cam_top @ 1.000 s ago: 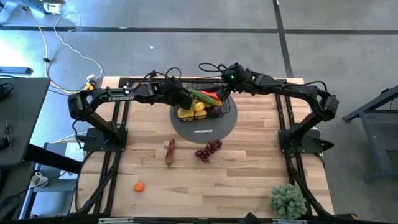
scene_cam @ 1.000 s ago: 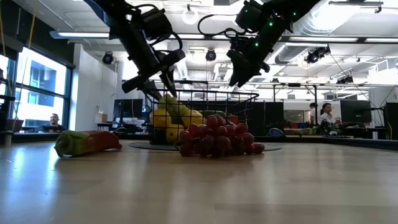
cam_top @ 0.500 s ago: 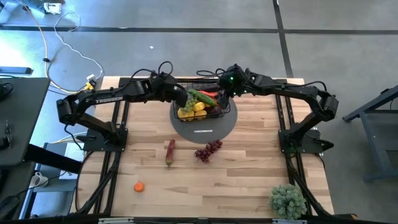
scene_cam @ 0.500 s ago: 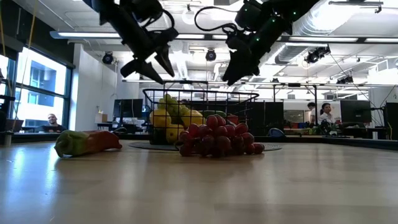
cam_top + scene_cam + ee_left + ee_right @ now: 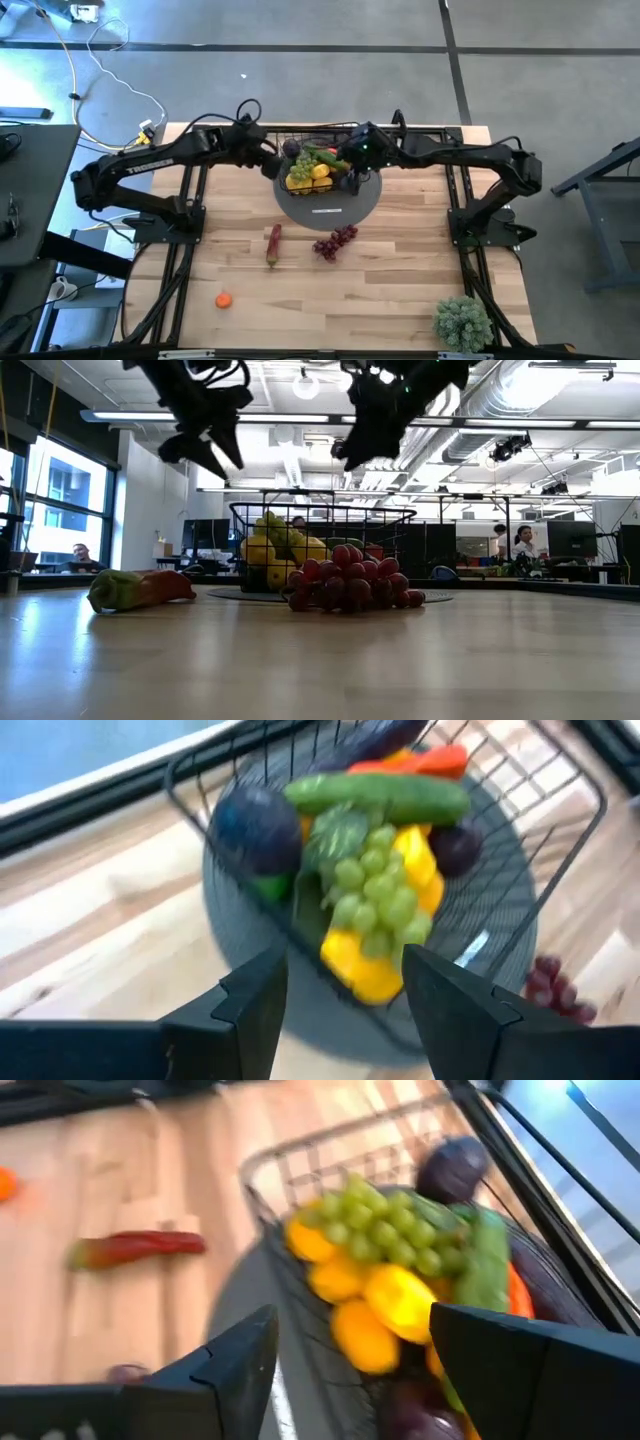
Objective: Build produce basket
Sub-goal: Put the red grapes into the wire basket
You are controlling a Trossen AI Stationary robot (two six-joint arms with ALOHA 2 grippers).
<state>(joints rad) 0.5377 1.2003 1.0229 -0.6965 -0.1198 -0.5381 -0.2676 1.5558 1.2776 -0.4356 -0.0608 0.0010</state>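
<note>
The black wire basket [image 5: 345,184] stands on the grey round mat [image 5: 330,205] at the table's far middle. It holds green grapes [image 5: 380,890], lemons [image 5: 400,1300], a cucumber [image 5: 380,795] and an eggplant [image 5: 255,830]. A red chilli [image 5: 273,245], purple grapes [image 5: 335,241] and a small orange piece [image 5: 223,299] lie on the table nearer the front. My left gripper [image 5: 274,158] hangs open above the basket's left side. My right gripper [image 5: 350,160] hangs open above its right part. Neither has anything between its fingers.
A bushy green potted plant [image 5: 462,322] stands at the near right corner. The arms' black frames run along both side edges of the table. Bare wood lies between the mat and the front edge, apart from the loose produce.
My left gripper has risen from the basket's left rim and drawn back toward the table's left edge. My right gripper has swung from the basket's far right corner leftward over the basket. The produce has stayed where it was.
</note>
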